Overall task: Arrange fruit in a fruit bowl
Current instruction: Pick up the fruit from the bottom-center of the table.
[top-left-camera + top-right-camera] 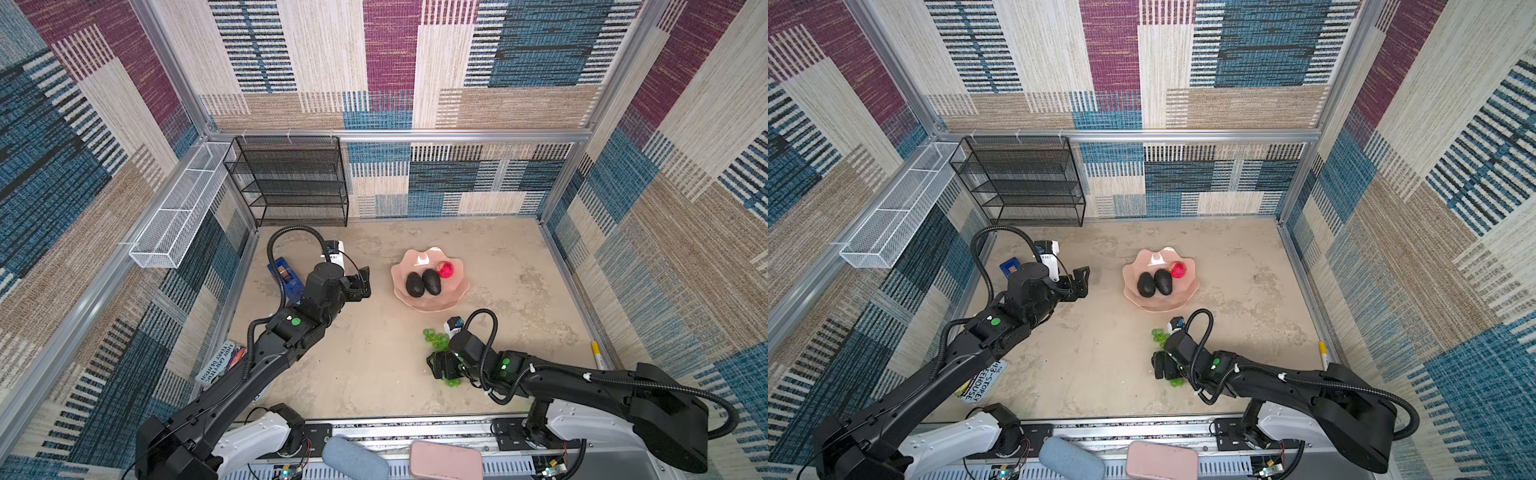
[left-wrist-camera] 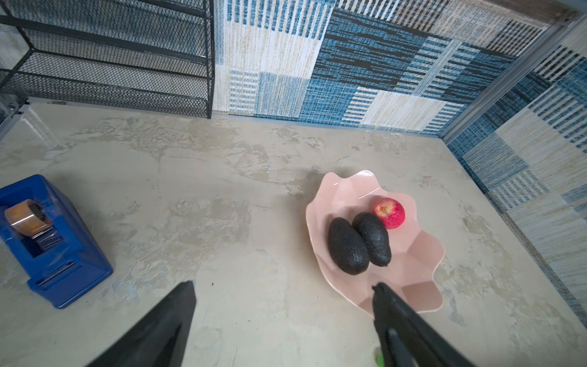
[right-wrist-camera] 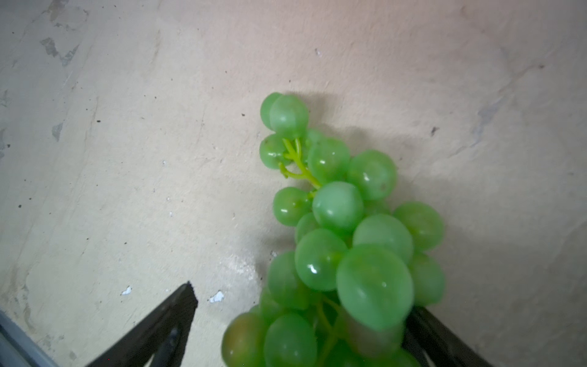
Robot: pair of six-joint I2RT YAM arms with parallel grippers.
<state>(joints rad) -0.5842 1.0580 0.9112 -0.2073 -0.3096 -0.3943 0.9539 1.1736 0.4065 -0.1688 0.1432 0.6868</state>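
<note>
Mottled beige tabletop (image 1: 374, 374), patchwork carpet walls (image 1: 390, 62), left hand (image 1: 365, 282) spread empty, right hand (image 3: 300, 295) spread around grapes (image 3: 337, 206).

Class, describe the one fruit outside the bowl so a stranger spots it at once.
Find the pale pink scalloped bowl on the beige tabletop, then look towards the right gripper. Between its open jaws lies a bunch of grapes. It alone is bright green; the black avocados and red apple sit in the bowl.
</note>
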